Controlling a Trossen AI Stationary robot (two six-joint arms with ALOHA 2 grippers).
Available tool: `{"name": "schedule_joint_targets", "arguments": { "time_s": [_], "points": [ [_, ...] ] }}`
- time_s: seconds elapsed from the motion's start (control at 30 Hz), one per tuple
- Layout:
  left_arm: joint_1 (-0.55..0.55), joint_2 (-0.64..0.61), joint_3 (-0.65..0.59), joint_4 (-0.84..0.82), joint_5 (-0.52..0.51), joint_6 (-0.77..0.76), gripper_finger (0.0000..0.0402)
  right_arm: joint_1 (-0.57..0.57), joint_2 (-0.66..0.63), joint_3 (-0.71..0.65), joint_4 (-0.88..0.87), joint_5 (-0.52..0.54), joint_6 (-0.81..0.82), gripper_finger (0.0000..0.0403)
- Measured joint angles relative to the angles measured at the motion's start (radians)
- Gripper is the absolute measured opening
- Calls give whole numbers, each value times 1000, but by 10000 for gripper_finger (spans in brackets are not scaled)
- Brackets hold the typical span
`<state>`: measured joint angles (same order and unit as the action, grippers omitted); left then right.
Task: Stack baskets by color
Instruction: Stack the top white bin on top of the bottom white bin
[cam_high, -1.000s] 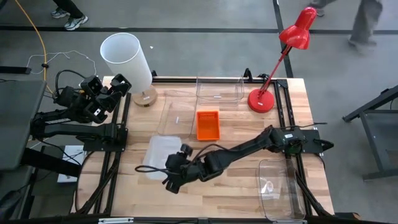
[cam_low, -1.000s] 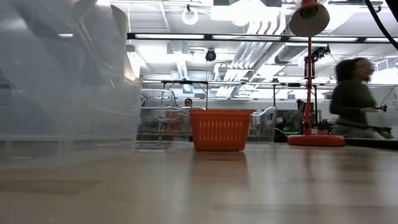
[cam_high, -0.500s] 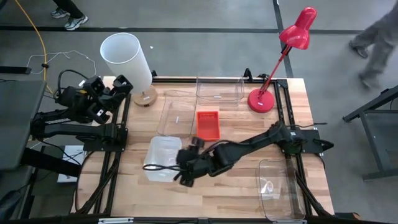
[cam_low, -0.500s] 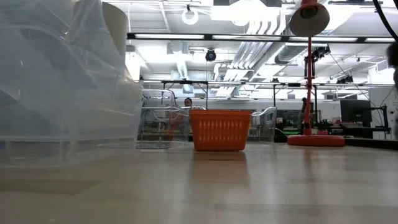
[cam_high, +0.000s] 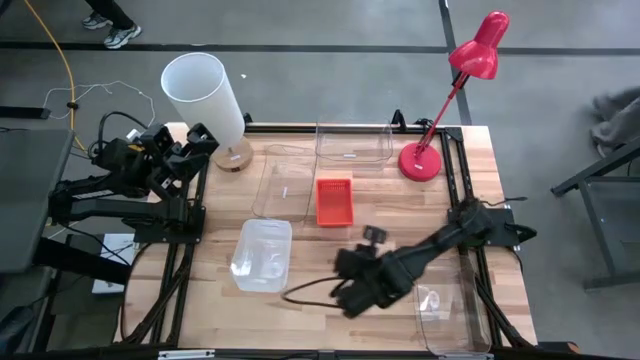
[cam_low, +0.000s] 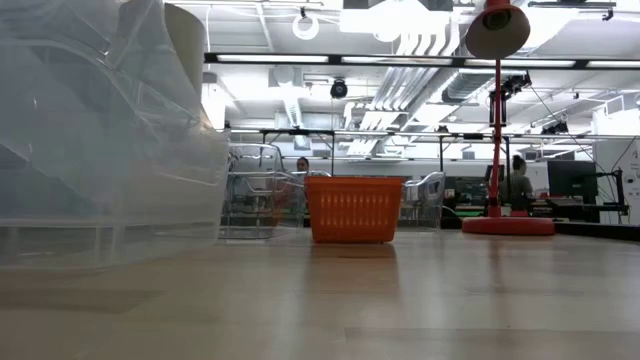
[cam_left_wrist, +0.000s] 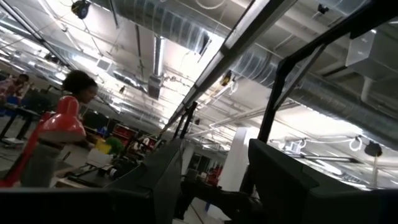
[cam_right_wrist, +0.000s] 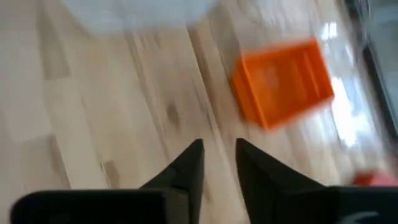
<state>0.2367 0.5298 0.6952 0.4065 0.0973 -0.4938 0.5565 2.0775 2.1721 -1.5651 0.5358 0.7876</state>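
An orange basket (cam_high: 335, 201) (cam_low: 355, 208) (cam_right_wrist: 283, 81) stands on its base mid-table. Beside it, toward the table's left, is a clear bin (cam_high: 283, 190). Another clear bin (cam_high: 352, 145) stands at the far edge, a third (cam_high: 262, 253) (cam_low: 100, 130) near left, and one more (cam_high: 445, 305) near right. My right gripper (cam_high: 348, 268) (cam_right_wrist: 219, 149) hangs over bare wood between the near bins. It slants down toward the orange basket, its fingers a narrow gap apart with nothing between them. My left gripper (cam_high: 190, 140) (cam_left_wrist: 214, 180) waits open off the far left corner, pointing upward.
A white cylindrical lampshade (cam_high: 205, 95) on a wooden foot stands at the far left corner. A red desk lamp (cam_high: 440, 110) (cam_low: 497, 120) stands far right. Bare wood lies along the near edge between the two near bins.
My right gripper has drawn away from the near-left clear bin, going toward the table's right edge, rising a little and tipping further downward. The bin shifted slightly at first, then stayed standing on the table.
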Motion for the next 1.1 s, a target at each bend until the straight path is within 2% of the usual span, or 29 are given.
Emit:
{"name": "schedule_joint_targets", "arguments": {
  "time_s": [0.13,0.23,0.33,0.43,0.5,0.57,0.7,0.83,0.97,1.1],
  "points": [
    [-2,0,0,0,41,0,172,63,-176,-333,41,-41,294,45],
    [-2,0,0,0,54,0,172,119,-362,-605,205,-35,552,28],
    [-2,0,0,-9,53,3,172,173,-550,-859,444,39,753,16],
    [-2,20,0,-19,48,37,172,201,-713,-1067,687,183,832,13],
    [-11,53,0,-21,47,53,172,201,-798,-1176,817,262,822,15],
    [-36,105,1,-18,45,53,172,184,-872,-1258,891,292,782,24],
    [-109,235,1,-25,29,93,172,126,-1004,-1366,960,251,672,62],
    [-205,363,4,-45,-52,124,172,69,-1128,-1425,1005,192,500,115],
    [-308,455,88,-208,-176,136,168,1,-1240,-1451,1022,137,350,168],
    [-408,525,225,-495,-290,172,166,-65,-1312,-1452,1063,64,193,204]
  ]
}}
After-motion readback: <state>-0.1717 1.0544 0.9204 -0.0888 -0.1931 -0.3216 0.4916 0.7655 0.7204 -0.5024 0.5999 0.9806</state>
